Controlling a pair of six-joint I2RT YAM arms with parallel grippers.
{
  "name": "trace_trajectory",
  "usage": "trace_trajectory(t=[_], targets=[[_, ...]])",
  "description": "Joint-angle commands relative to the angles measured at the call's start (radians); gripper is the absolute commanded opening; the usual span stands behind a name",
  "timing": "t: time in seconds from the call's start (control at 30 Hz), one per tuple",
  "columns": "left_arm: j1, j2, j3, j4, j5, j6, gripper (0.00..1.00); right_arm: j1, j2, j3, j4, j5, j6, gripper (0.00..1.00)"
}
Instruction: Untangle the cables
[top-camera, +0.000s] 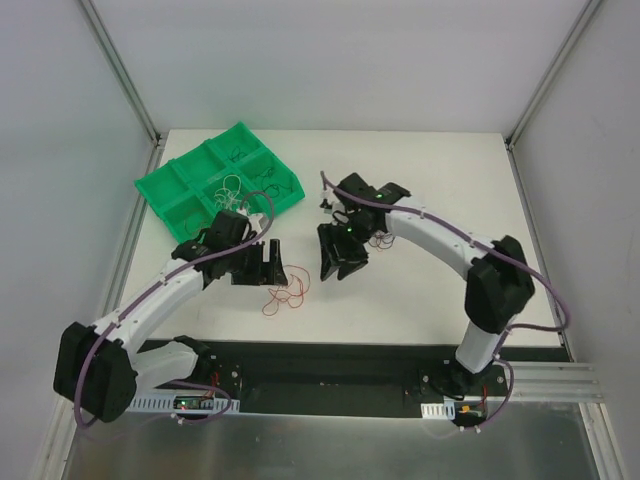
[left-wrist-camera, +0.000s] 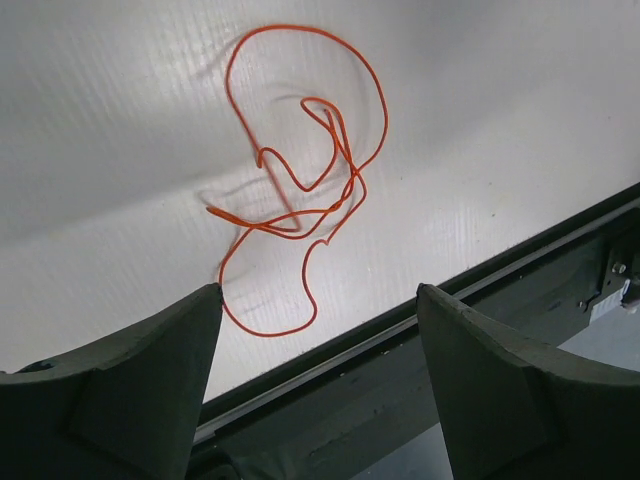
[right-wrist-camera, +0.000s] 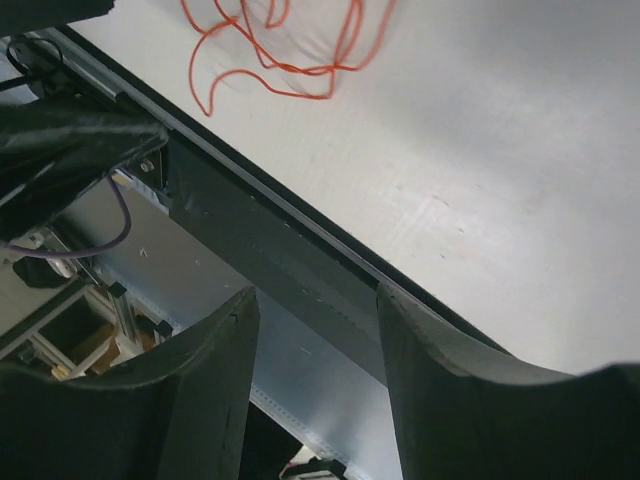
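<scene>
My left gripper (left-wrist-camera: 320, 300) and right gripper (right-wrist-camera: 315, 300) are open and empty, so the orange cable (left-wrist-camera: 345, 175) lies free near the tabletop's (top-camera: 420, 300) near edge.

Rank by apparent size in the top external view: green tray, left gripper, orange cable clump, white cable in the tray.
1. green tray
2. left gripper
3. orange cable clump
4. white cable

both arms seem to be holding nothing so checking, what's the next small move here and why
Probably lower the left tool onto the orange wire and close. It hangs open and empty, and the wire lies loose on the table just ahead of it.
</scene>
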Motion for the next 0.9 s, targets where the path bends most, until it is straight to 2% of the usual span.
trace_trajectory(t=[0.0,0.2,0.33,0.43,0.5,0.57,0.67,0.7,0.77,0.87], targets=[[-0.043,0.125,0.074,-0.002,0.007,0.035,0.79,-0.097,-0.202,-0.112,-0.058,0.060,-0.038,0.54],[-0.112,0.364,0.181,-0.002,-0.061,0.106,0.80,-0.206,-0.363,-0.288,-0.030,0.073,-0.046,0.54],[-0.166,0.547,0.272,-0.002,-0.144,0.151,0.75,-0.220,-0.407,-0.343,-0.019,0.093,-0.035,0.54],[-0.181,0.667,0.327,-0.031,-0.188,0.135,0.61,-0.220,-0.427,-0.353,-0.018,0.101,-0.028,0.53],[-0.182,0.701,0.341,-0.034,-0.182,0.125,0.38,-0.218,-0.444,-0.351,-0.028,0.118,-0.037,0.53],[-0.182,0.696,0.348,-0.040,-0.190,0.126,0.20,-0.221,-0.458,-0.353,-0.042,0.136,-0.051,0.53],[-0.178,0.627,0.352,-0.041,-0.246,0.154,0.03,-0.227,-0.473,-0.359,-0.058,0.141,-0.061,0.53],[-0.172,0.585,0.353,-0.044,-0.268,0.164,0.00,-0.230,-0.478,-0.360,-0.059,0.139,-0.063,0.53],[-0.142,0.471,0.348,-0.045,-0.289,0.178,0.00,-0.233,-0.481,-0.362,-0.058,0.138,-0.065,0.53],[-0.033,0.324,0.348,-0.045,-0.276,0.169,0.00,-0.238,-0.475,-0.351,-0.062,0.141,-0.077,0.53]])
